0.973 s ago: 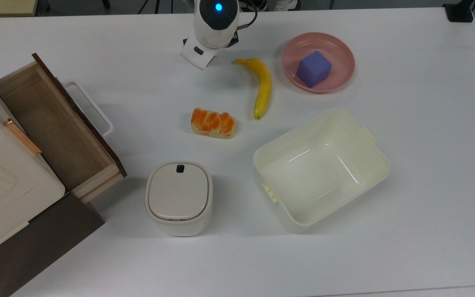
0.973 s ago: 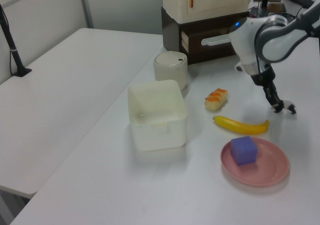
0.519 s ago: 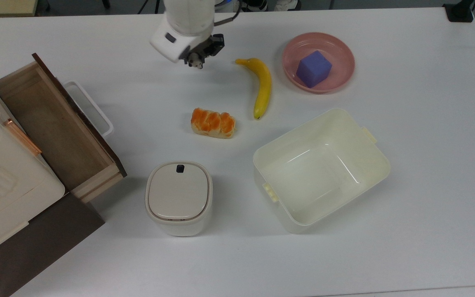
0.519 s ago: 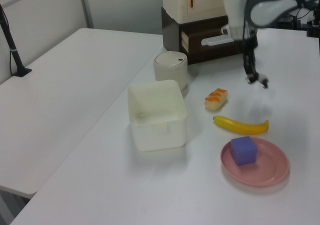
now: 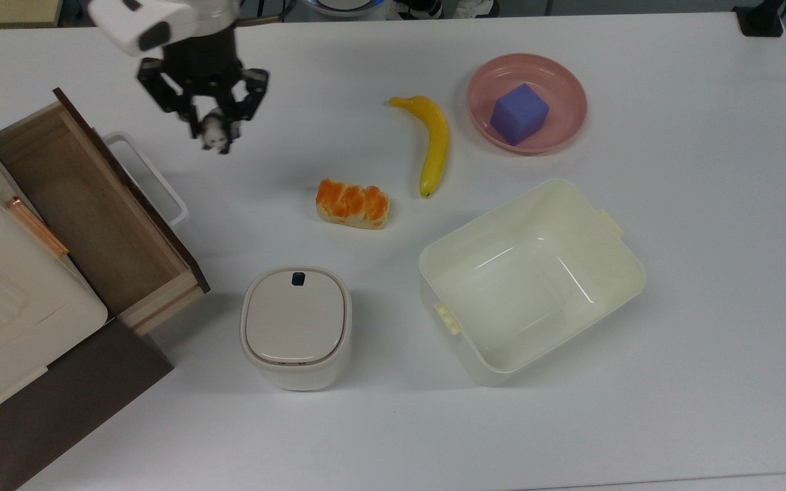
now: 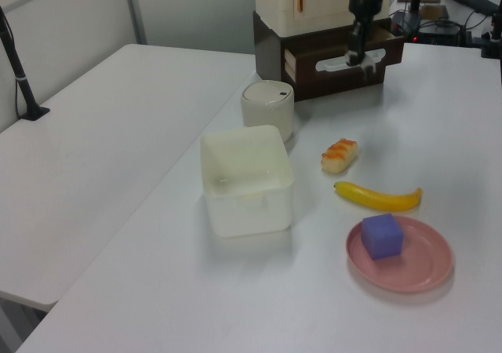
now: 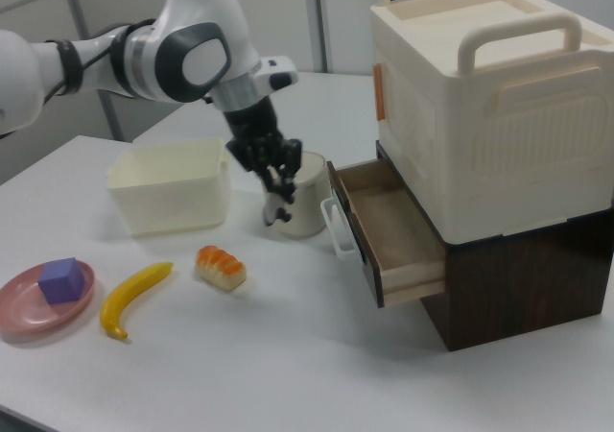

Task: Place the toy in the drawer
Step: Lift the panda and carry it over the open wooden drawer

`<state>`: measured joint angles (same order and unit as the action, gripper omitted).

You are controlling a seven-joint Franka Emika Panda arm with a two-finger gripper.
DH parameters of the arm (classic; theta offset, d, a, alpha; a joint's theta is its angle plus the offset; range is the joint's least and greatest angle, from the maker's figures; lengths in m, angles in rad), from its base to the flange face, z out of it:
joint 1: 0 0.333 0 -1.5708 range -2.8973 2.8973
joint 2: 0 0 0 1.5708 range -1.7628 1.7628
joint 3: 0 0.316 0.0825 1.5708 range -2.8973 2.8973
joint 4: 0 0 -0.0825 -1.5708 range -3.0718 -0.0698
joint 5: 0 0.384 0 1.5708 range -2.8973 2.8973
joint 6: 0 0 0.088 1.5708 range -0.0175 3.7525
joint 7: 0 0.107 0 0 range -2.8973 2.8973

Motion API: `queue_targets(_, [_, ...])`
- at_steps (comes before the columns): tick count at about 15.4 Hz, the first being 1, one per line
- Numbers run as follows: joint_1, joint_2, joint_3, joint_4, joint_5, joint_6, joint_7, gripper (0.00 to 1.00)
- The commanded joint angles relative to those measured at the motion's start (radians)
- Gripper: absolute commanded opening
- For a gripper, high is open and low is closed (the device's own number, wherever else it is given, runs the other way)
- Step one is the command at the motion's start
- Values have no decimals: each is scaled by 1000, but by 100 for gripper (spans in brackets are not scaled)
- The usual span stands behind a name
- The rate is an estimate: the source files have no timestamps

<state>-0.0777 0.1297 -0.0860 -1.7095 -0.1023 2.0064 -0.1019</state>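
Top view: gripper is clamped on the panda toy, which sits between the fingertips, clear of the table. The open drawer lies toward the top view's lower left of the gripper, its white loop handle between them. Bare table lies below the gripper; bread piece and banana are off to the top view's right.

Left view: gripper hangs just in front of the drawer front, the toy too small to make out.

Right view: gripper holds the toy above the table, lidded bin right behind it, and the drawer mouth open to the right view's right.
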Motion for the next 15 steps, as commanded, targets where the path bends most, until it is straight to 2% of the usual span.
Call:
queue_targets(1, [-60,70,-3,117,-30,61,-13,0])
queue_targets(2, [-82,88,-3,149,-31,105,-13,0])
queue_targets(7, [-129,114,-3,152,-51,254,-12,5])
queue_targets(9, [-132,126,-3,152,-83,273,-12,23])
queue_targets(10, [-132,126,-3,152,-89,275,-10,43])
queue_targets(11, [-132,125,-3,152,-86,275,-10,73])
queue_targets(13, [-129,123,-3,152,-76,273,5,94])
queue_targets(14, [-125,122,-1,151,-74,270,14,100])
queue_targets(15, [-120,120,5,149,-74,267,30,100])
